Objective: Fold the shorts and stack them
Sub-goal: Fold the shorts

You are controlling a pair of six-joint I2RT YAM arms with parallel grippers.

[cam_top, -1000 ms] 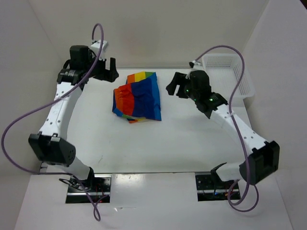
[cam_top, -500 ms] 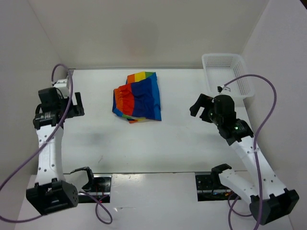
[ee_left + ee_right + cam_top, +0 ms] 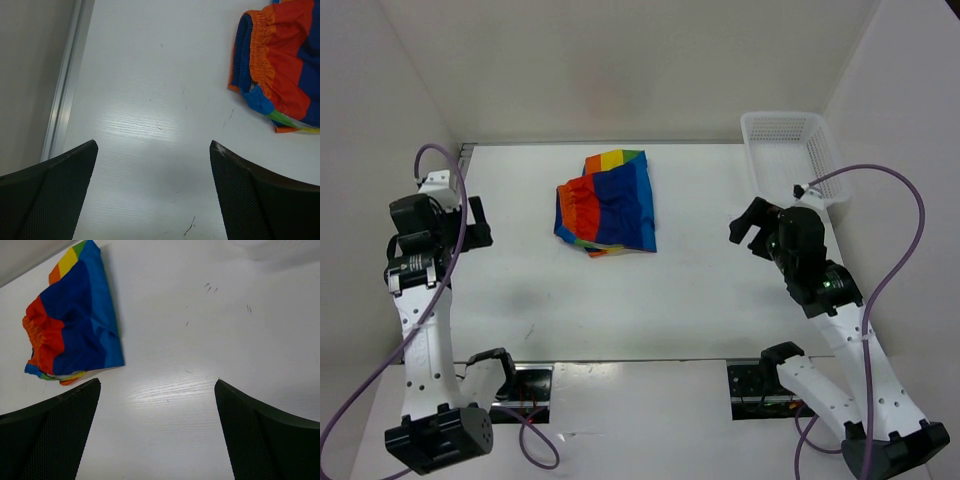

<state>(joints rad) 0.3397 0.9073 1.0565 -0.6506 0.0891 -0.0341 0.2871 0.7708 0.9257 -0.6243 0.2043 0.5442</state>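
Note:
The rainbow-striped shorts (image 3: 607,205) lie folded in a compact bundle at the back middle of the white table. They also show at the top right of the left wrist view (image 3: 280,65) and at the upper left of the right wrist view (image 3: 72,325). My left gripper (image 3: 478,222) is open and empty over the table's left side, well left of the shorts. My right gripper (image 3: 752,226) is open and empty over the right side, well right of the shorts. In both wrist views the jaws stand wide apart over bare table.
A white mesh basket (image 3: 790,150) stands at the back right corner, just behind my right gripper. A metal rail (image 3: 65,85) runs along the table's left edge. White walls close in the back and both sides.
Both arms have pulled back from beside the shorts toward the table's sides and near edge. The shorts have not moved.

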